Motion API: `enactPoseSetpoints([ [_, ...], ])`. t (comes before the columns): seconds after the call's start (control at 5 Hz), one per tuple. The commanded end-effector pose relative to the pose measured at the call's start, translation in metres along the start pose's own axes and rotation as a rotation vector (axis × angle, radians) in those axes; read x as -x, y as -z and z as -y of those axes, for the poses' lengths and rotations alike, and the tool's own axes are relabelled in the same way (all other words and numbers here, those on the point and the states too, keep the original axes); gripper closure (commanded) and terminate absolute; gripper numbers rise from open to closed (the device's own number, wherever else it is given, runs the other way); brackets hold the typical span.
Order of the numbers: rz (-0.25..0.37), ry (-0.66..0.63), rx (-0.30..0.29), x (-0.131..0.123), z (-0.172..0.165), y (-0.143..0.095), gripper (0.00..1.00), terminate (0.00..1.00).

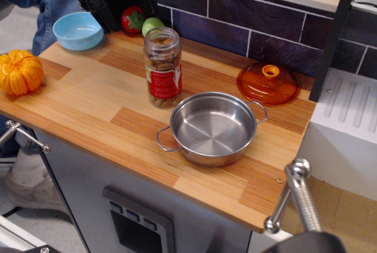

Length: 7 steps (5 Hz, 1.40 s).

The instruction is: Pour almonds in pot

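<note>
While the jar stands untouched, nothing of the pour looks begun.

Almonds [161, 64]: inside an upright clear jar [163, 67] with a red-and-white label, mid-tabletop, just behind and left of the pot; whether a lid is on it cannot be told.

Pot [213, 128]: empty, shiny, two loop handles, sitting near the front edge of the tabletop [88, 97].

Hand [97, 2]: black, at the back left corner, beside the blue bowl [78, 30] and in front of the tomato [133, 19]; well apart from the jar and holding nothing. Whether its fingers are spread or closed I cannot tell from this angle.

Step in hand: likely the reach toward the jar, judging by how things lie.

Risk, tipping: the jar is tall and narrow, so a sideways bump on approach could knock it over toward the pot.

Risk, slipping: smooth walls and a glossy label may slide in a light grip once tilted.

Risk, spilling: the pot is shallow, so a fast pour could bounce nuts over the rim onto the tabletop.

Risk, clutter: the green apple [152, 25] and tomato lie close to the hand's path and could get nudged.
</note>
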State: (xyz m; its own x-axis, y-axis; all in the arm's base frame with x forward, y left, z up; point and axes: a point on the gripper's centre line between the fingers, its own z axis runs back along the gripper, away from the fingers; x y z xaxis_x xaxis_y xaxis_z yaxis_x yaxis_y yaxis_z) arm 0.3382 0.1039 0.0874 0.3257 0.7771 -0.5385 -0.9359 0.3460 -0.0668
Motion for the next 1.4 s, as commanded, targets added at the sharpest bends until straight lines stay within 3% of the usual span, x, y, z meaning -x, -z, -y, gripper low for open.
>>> enactPoseSetpoints([
  [0.0,-0.004,-0.009,-0.042,0.028,-0.008,0.022,0.00,0.00],
  [1.0,-0.059,0.021,-0.137,0.041,-0.008,0.072,0.00,0.00],
  [1.2,-0.066,0.032,-0.148,0.044,-0.009,0.073,1.00,0.00],
])
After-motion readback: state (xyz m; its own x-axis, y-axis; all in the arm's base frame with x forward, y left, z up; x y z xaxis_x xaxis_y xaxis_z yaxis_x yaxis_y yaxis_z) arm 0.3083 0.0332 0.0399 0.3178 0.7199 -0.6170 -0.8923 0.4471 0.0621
